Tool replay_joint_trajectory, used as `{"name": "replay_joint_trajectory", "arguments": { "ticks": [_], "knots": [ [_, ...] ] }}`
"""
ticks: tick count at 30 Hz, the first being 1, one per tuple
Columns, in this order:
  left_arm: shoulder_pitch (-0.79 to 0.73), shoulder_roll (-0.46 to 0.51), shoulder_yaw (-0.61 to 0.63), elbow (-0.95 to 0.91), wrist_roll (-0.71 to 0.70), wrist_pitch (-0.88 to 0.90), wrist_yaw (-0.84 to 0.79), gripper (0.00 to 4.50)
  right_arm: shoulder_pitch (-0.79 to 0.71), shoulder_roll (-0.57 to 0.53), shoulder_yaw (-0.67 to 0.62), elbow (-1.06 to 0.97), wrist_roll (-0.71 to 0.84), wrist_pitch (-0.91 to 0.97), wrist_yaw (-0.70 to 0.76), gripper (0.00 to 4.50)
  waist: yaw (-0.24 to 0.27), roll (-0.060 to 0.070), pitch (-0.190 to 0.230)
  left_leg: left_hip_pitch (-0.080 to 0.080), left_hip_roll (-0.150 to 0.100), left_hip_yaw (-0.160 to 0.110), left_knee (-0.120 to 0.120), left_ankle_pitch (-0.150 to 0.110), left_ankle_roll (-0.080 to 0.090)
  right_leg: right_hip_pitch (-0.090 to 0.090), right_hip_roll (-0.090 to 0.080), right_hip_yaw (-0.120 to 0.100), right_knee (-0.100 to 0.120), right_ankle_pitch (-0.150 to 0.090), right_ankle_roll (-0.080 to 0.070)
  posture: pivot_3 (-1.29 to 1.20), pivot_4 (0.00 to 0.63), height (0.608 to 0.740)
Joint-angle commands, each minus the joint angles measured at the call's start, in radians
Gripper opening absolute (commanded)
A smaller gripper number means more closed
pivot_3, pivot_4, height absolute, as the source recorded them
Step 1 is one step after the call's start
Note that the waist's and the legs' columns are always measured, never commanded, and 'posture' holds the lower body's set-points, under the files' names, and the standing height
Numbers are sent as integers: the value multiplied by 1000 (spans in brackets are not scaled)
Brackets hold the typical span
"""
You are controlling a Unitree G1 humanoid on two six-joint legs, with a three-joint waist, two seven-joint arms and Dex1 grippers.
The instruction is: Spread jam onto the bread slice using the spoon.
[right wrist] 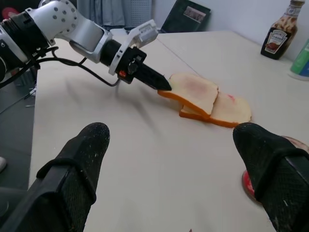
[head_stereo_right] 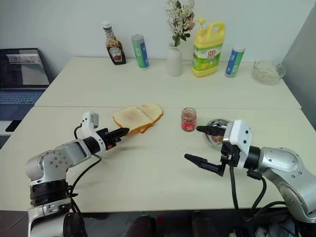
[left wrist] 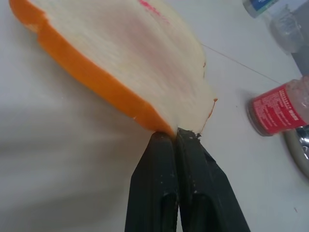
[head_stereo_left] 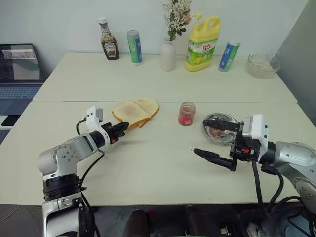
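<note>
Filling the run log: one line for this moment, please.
left gripper: shut on bread slice corner | right gripper: open, holding nothing | jam: on table

the white-capped ketchup bottle (right wrist: 279,35) at the back of the worktop bears a heinz-style label, its lettering too small to read for sure. the yellow detergent bottle (head_stereo_right: 207,45) carries large red chinese characters, not legible in detail.

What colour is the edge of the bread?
The bread slice has an orange-tan crust, clearest in the left wrist view.
</note>
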Motion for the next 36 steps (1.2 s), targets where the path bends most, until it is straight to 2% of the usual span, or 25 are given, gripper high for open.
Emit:
{"name": "replay_joint_trajectory", "arguments": {
  "ticks": [1,8,12,16,20,23,26,31,36],
  "knots": [
    [44,76,1,-115,-134,74,-153,34,45,-42,-52,-22,6,0,48,4500,0,0,0,0,0,0,0,0,0,0,0,0,0,0,0,0,150,740],
    [177,183,-218,-275,-156,78,-338,34,90,-83,-72,-46,22,10,83,4500,1,0,0,1,0,0,0,0,0,0,0,0,0,-2,4,0,150,740],
    [253,240,-371,-311,-73,-16,-432,34,134,-117,-93,-75,34,35,102,4500,1,1,0,1,0,1,0,0,0,0,0,1,-1,-3,4,0,150,740],
    [271,267,-418,-276,-7,-97,-470,34,152,-129,-112,-88,48,48,107,4500,2,0,0,1,0,0,0,0,0,0,0,1,-1,-3,3,0,150,740],
    [284,295,-468,-228,136,-254,-481,34,154,-133,-108,-95,50,54,102,4500,2,0,0,1,0,1,0,0,0,0,0,1,-1,-3,3,0,150,740],
    [285,284,-450,-221,153,-283,-470,34,145,-132,-101,-95,52,58,99,4500,2,0,0,1,0,1,0,0,0,0,0,1,-2,-3,3,0,150,740],
    [292,279,-437,-227,158,-290,-455,662,139,-132,-96,-92,54,60,101,4500,2,0,0,1,1,1,0,0,0,0,0,1,-2,-3,3,0,150,740],
    [354,295,-391,-286,147,-307,-449,2215,125,-131,-84,-83,50,57,107,4500,1,0,0,1,1,1,0,0,0,0,0,1,-2,-3,3,0,150,740],
    [459,319,-294,-303,229,-459,-440,3645,117,-120,-75,-74,42,47,105,4500,0,1,0,1,2,1,0,0,0,0,0,1,-2,-4,3,0,150,740]
  ]
}}
